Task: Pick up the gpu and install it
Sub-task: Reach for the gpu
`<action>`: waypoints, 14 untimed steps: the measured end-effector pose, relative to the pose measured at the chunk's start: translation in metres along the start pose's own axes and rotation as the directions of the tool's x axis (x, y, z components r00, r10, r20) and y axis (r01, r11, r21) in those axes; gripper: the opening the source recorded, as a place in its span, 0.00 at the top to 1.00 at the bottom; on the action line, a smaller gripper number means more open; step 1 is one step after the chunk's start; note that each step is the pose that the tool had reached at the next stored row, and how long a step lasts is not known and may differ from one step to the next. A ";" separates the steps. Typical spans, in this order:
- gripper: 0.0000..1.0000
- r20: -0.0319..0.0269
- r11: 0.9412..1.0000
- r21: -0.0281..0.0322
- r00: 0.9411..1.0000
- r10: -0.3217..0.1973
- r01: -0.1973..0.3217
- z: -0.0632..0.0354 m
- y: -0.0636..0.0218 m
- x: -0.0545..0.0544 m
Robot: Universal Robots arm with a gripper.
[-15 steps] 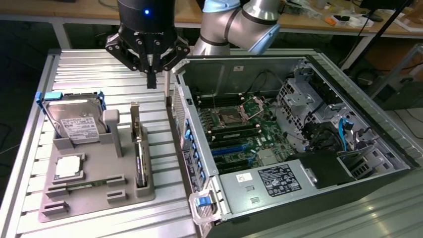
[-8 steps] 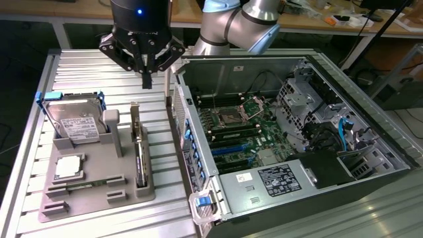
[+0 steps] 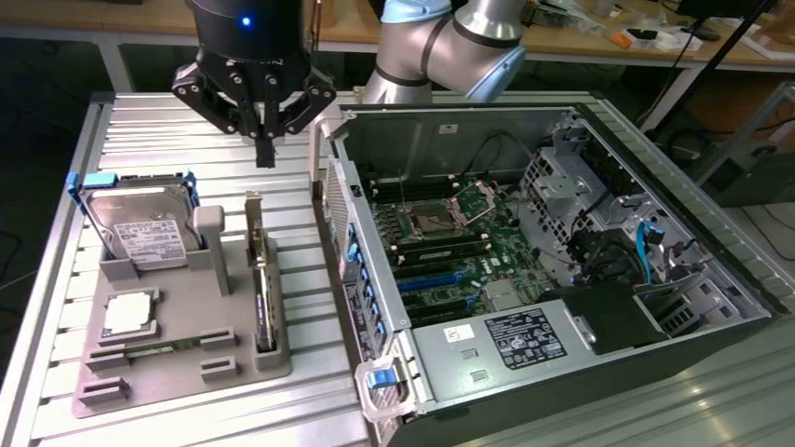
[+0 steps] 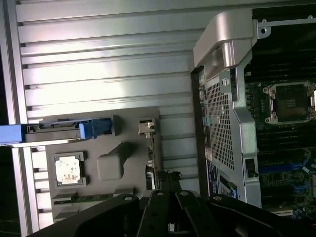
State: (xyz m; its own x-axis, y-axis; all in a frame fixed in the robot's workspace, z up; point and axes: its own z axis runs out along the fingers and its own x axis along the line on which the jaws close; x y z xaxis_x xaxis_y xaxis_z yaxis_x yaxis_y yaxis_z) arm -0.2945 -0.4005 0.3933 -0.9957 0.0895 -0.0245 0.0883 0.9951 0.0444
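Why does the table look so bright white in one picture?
Wrist view: light bounces off the ribbed silver metal table, making whitish glare bands. Exterior view: the same table also shows whitish glare bands, and the open dark computer case has shadowy pockets inside.

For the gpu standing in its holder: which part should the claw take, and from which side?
Probably the upper long edge of the gpu, from straight above. It stands on edge in a slot of the grey holder, both flat faces exposed up top, so the claw could pinch across its thickness.
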 end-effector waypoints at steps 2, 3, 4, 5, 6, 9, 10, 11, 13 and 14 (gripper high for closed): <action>0.89 0.000 1.000 0.000 1.000 0.000 0.000 -0.0001 -0.0002 0.002; 0.89 0.000 1.000 0.000 1.000 0.000 0.000 -0.0002 -0.0003 0.003; 0.89 0.000 1.000 0.000 1.000 0.000 0.000 -0.0002 -0.0004 0.005; 0.89 0.000 1.000 0.000 1.000 0.000 0.000 -0.0002 -0.0005 0.006; 0.89 0.000 1.000 0.000 1.000 0.000 0.000 -0.0002 -0.0006 0.007; 0.89 0.000 1.000 0.000 1.000 0.000 0.000 -0.0003 -0.0009 0.010; 0.89 0.000 1.000 0.000 1.000 0.000 0.000 -0.0004 -0.0010 0.011; 0.89 0.000 1.000 0.000 1.000 0.000 0.000 -0.0004 -0.0011 0.013; 0.89 0.000 1.000 0.000 1.000 0.000 0.000 -0.0005 -0.0014 0.016; 0.89 0.000 1.000 0.000 1.000 0.000 0.000 -0.0005 -0.0015 0.017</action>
State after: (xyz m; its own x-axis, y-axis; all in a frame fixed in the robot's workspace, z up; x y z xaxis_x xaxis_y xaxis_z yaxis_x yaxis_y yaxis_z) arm -0.3111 -0.4005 0.3933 -0.9957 0.0895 -0.0245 0.0884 0.9951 0.0444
